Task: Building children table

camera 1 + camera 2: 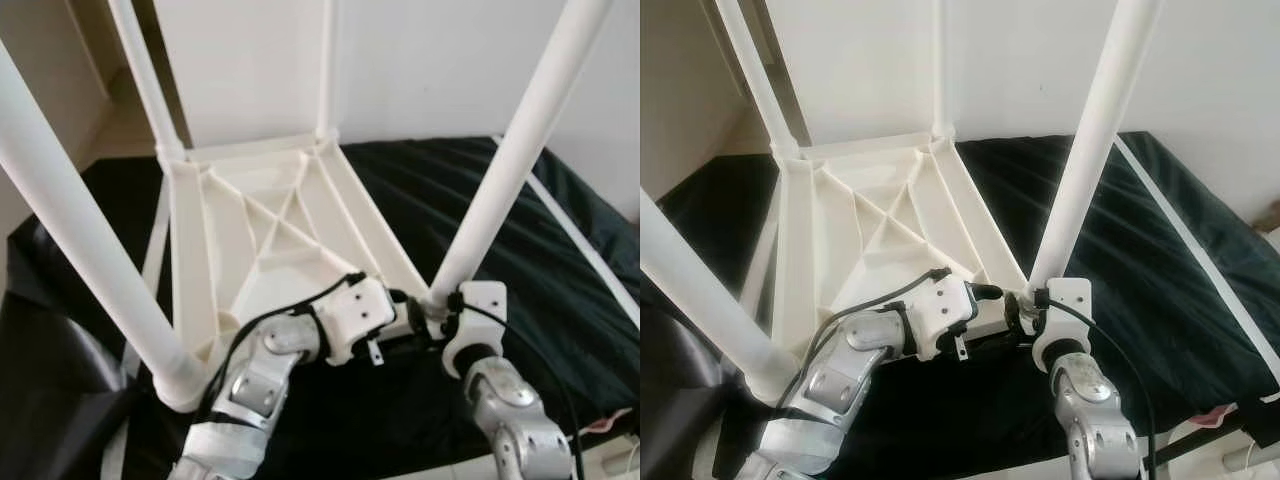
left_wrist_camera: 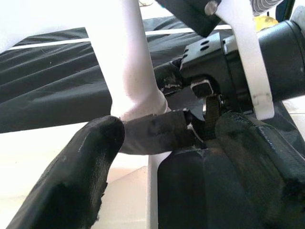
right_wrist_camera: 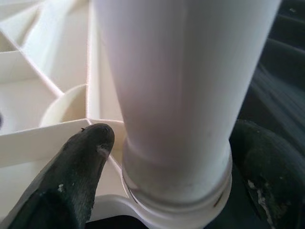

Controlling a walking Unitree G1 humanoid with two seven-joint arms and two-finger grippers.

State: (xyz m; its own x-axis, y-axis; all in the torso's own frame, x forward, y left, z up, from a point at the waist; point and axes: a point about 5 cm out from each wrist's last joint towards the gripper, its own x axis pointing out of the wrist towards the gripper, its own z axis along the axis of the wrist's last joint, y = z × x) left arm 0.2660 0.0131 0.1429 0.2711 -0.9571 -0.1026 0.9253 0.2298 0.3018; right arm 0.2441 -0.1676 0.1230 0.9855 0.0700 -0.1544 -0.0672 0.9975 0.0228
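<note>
The table top [image 1: 270, 235] lay upside down on the black-covered bed [image 1: 560, 270]. My right hand [image 3: 167, 157] was open around the near leg [image 1: 510, 170] at its socket; my left hand [image 2: 157, 143], spread, braced that corner.

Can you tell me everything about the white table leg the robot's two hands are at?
The leg is a smooth white tube, plastic by its look. It leans slightly and stands in the near right corner socket of the upside-down tabletop, which lies on a black cloth. Its foot ends in a ringed collar. The right gripper has a finger on each side of the foot; the left gripper reaches in beside it.
</note>
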